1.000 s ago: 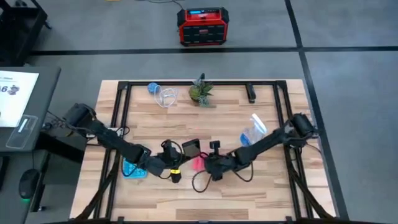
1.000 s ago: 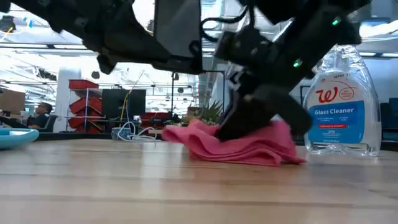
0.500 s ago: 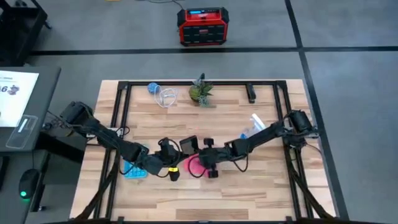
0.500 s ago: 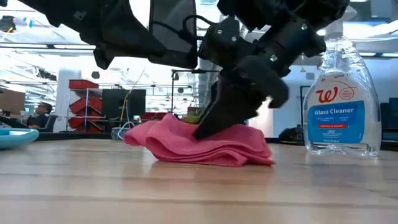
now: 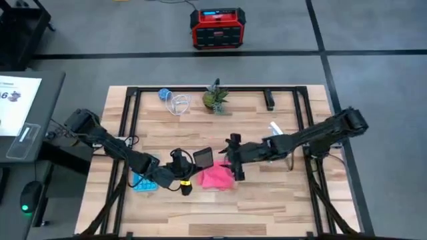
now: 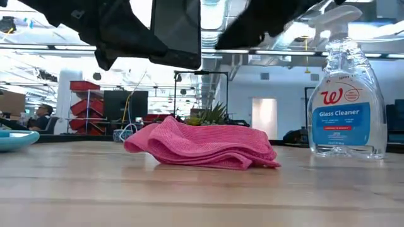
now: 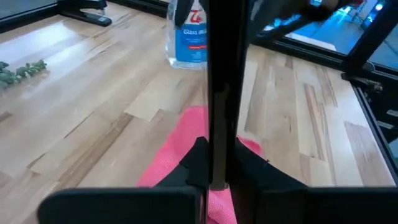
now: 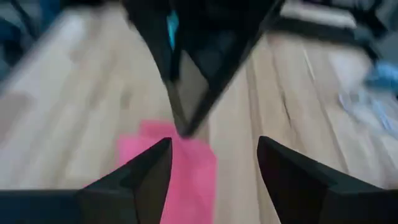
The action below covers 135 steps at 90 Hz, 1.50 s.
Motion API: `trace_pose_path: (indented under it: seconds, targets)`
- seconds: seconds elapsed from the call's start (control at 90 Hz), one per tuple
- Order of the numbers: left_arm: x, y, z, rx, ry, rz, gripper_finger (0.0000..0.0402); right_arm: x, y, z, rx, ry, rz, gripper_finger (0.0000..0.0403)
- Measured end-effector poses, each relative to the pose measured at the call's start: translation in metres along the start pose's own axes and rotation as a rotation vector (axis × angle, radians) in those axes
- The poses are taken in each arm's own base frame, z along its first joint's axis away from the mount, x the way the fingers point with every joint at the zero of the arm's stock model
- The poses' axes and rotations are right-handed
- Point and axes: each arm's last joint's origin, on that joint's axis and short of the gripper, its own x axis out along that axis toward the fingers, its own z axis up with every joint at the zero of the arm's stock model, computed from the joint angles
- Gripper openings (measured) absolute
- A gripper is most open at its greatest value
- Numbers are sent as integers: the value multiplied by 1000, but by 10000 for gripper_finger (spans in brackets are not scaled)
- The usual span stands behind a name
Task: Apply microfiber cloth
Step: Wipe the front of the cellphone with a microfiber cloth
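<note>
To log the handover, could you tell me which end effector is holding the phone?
The left end effector grips the black phone; the right end effector hangs open above the pink cloth.

Phone [image 7: 219,93]: thin dark slab, upright and edge-on, held in the left tool [image 7: 214,180].
Microfiber cloth [image 7: 186,155]: pink, lying on the table [image 7: 93,87] under and beyond the phone.
Glass cleaner bottle [image 7: 188,34]: upright, farther off.
Green sprig [image 7: 18,71]: at the frame's edge.
</note>
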Motion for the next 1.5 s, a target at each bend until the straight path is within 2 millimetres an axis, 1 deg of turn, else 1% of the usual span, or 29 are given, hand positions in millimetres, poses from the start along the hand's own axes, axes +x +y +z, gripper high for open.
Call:
trace_pose_path:
  seconds: [0.067,0.133,0.256,0.311,0.478,0.711,0.789,0.856,0.933,1.056,1.089,1.2,1.333,1.422,1.5]
  targets:
    - [-1,-2,0,13,0,-12,13,-5,-4,2,51,-104,9,215]
    - [-2,-5,0,35,-9,-44,13,-5,-9,1,98,-189,29,213]
    - [-3,-12,4,96,-63,-94,13,5,-9,0,125,-298,201,212]
    - [-4,-14,6,98,-84,-108,13,11,-8,1,136,-342,239,212]
    - [-3,-13,6,107,-85,-106,13,23,-2,-2,139,-387,256,212]
    - [-3,-13,5,109,-76,-103,13,29,2,11,142,-419,276,206]
    - [-3,-13,5,110,-71,-101,13,30,1,15,143,-402,275,188]
    - [-3,-13,5,111,-70,-99,13,31,1,19,144,-380,266,160]
    - [-3,-12,4,112,-66,-98,13,32,0,21,146,-348,242,114]
    - [-3,-12,3,112,-57,-88,13,33,-1,24,134,-317,199,31]
    - [-3,-11,2,118,-51,-82,15,34,-1,23,135,-307,184,19]
    - [-3,-10,1,108,-40,-77,35,34,-1,22,156,-288,157,17]
    - [-3,-9,-3,119,-6,-62,82,35,-1,17,168,-234,129,13]
    - [-4,-7,-8,110,33,-48,109,36,-1,9,169,-195,100,13]
    - [-5,-5,-13,100,80,-31,125,37,-3,-2,188,-173,80,13]
